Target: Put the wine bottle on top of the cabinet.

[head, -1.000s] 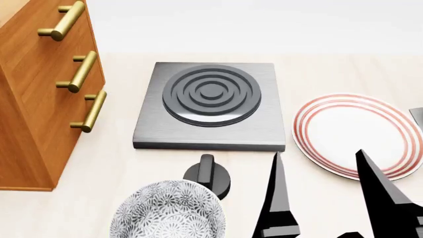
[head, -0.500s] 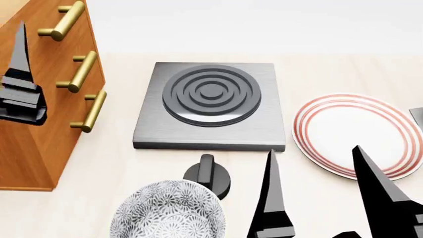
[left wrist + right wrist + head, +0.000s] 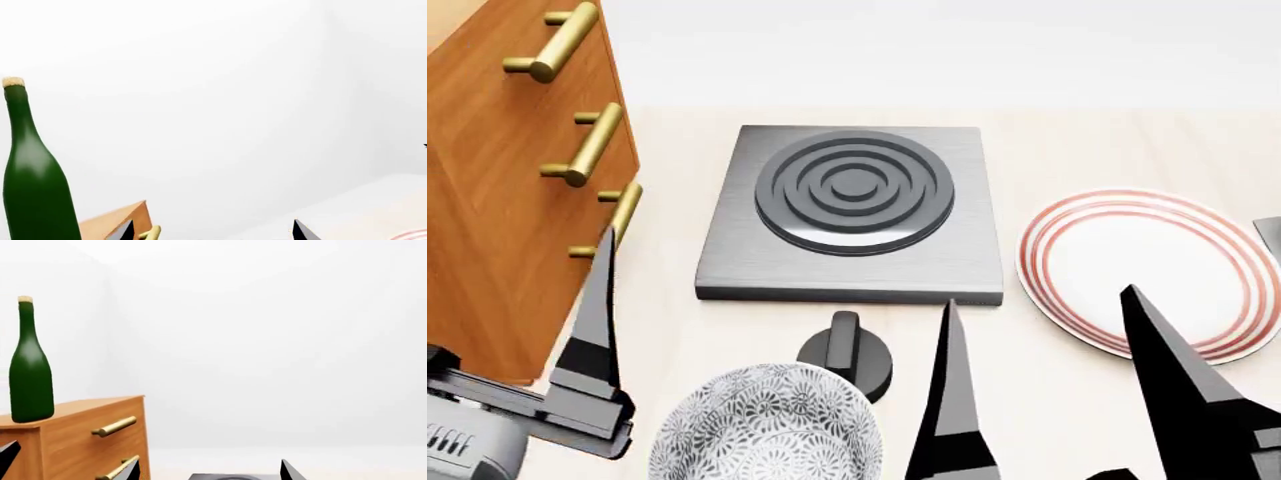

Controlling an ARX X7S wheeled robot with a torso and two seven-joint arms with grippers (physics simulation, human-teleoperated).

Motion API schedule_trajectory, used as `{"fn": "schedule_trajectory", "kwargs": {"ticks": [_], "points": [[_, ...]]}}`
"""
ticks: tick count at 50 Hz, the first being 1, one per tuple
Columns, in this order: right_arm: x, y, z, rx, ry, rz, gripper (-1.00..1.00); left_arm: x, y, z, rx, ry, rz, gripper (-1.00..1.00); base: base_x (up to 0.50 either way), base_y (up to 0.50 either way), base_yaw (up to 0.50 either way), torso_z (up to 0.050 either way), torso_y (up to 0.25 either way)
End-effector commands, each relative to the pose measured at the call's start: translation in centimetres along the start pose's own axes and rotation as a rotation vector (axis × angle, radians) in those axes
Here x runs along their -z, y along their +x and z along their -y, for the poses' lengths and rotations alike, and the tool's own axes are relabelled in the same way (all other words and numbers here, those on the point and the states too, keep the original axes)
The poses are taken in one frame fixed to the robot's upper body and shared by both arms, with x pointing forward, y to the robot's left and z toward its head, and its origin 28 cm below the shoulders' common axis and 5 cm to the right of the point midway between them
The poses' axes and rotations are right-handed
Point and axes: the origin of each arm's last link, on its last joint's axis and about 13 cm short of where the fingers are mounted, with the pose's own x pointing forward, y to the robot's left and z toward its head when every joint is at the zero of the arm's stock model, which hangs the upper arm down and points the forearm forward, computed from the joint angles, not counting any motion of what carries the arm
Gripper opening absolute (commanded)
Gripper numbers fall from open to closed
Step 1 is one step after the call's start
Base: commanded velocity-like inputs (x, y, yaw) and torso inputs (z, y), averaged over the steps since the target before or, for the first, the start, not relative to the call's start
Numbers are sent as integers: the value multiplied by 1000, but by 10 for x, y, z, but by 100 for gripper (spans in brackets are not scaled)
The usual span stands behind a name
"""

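i see the wine bottle [image 3: 30,365] standing upright on top of the cabinet [image 3: 80,437], near its corner above the brass drawer handles [image 3: 115,426], cork up, long axis vertical. by my reading the placing itself is done; what is left is getting clear without knocking it. in the head view my left gripper [image 3: 594,330] is low beside the cabinet's front face, near the patterned bowl [image 3: 767,430]; only one finger shows there, but the left wrist view has both fingertips well apart with nothing between them, so i call it spread and empty. from that wrist camera the bottle rises close by and above the fingers, off to one side, so the left arm is the nearer one and any sweep toward the cabinet top could tip it. my right gripper [image 3: 1041,390] hangs over the table in front of the hotplate [image 3: 851,210] and the red-ringed plate [image 3: 1141,275], fingers spread, holding nothing, well apart from the bottle.
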Motion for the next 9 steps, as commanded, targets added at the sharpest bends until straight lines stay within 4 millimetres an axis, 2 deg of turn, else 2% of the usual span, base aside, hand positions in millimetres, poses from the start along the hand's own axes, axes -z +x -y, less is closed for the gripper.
{"fn": "schedule_trajectory", "kwargs": {"ticks": [1, 9], "points": [[-4, -1, -3, -17, -3, 13, 100, 1, -14, 7, 5, -20, -8, 100, 0, 0, 0, 0, 0], [-8, -1, -4, -22, -3, 24, 100, 0, -17, 1, -24, -16, -17, 100, 0, 0, 0, 0, 0]]}}
